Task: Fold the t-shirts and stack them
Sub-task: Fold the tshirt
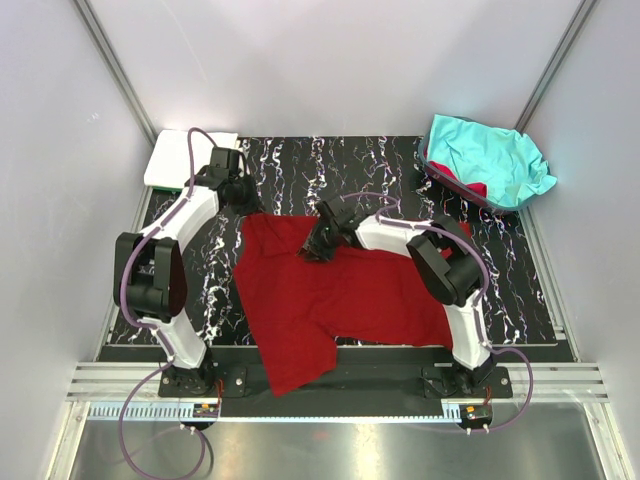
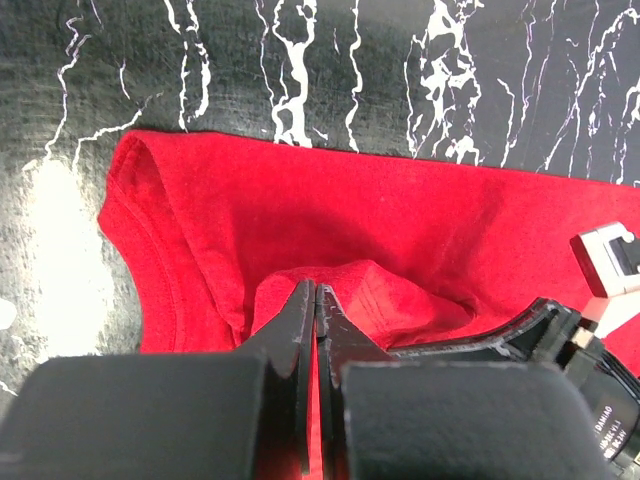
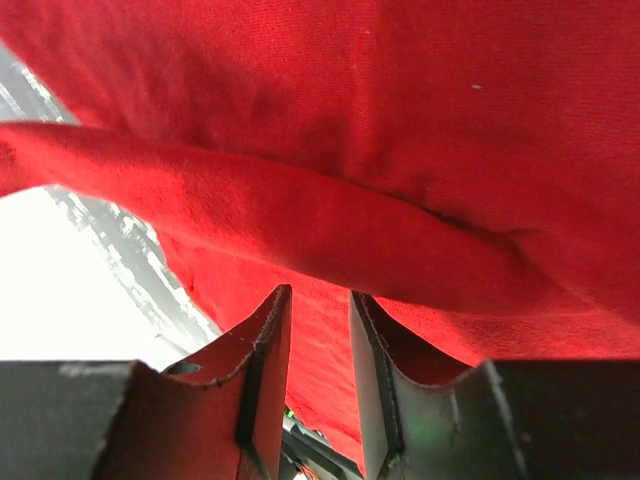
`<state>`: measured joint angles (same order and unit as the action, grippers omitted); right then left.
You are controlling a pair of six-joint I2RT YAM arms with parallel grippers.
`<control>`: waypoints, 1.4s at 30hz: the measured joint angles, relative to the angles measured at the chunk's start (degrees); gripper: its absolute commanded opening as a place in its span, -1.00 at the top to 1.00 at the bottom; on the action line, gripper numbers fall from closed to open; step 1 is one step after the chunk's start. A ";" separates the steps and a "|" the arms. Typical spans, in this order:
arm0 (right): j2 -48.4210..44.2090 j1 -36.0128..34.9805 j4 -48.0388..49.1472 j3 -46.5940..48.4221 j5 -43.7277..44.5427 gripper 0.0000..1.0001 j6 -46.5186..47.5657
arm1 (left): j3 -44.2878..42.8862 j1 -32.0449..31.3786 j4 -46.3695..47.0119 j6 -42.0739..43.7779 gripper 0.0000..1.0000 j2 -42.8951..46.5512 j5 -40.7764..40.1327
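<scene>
Black marbled mat (image 1: 520, 290) covers the worktop. Crumpled turquoise shirt (image 1: 485, 160) sits at the far right corner, white folded one (image 1: 185, 155) far left. Dark red shirt (image 1: 340, 290) lies spread mid-mat, one end past the near edge. Left end effector (image 2: 315, 287) is clamped on its far-left corner. Right end effector (image 3: 320, 295) is at the far edge, fingers slightly apart, maybe just touching cloth.

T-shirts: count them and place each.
4: dark red t-shirt spread on the mat; turquoise t-shirt crumpled far right; white folded t-shirt far left, atop a green one. Red cloth under the turquoise may be a fifth.
</scene>
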<state>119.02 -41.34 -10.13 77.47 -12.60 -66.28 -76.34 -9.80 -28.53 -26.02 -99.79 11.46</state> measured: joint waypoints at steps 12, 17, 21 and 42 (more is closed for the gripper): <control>6.21 -3.61 -19.54 14.56 6.84 0.25 0.00 | 0.74 0.00 0.37 -0.61 1.00 0.83 0.63; 7.87 -4.70 -24.76 18.88 10.25 0.27 0.61 | 0.74 0.00 0.39 -0.66 1.00 0.85 0.85; 8.72 -5.16 -26.97 20.70 11.74 0.39 1.09 | 0.74 0.00 0.39 -0.63 1.00 0.85 1.16; 9.46 -5.18 -30.03 23.85 15.54 1.00 12.07 | 1.03 0.00 0.13 -0.55 1.00 2.34 1.22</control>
<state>128.49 -46.52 -40.16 101.32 2.94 -54.22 -75.31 -9.80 -28.40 -26.57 -97.45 12.69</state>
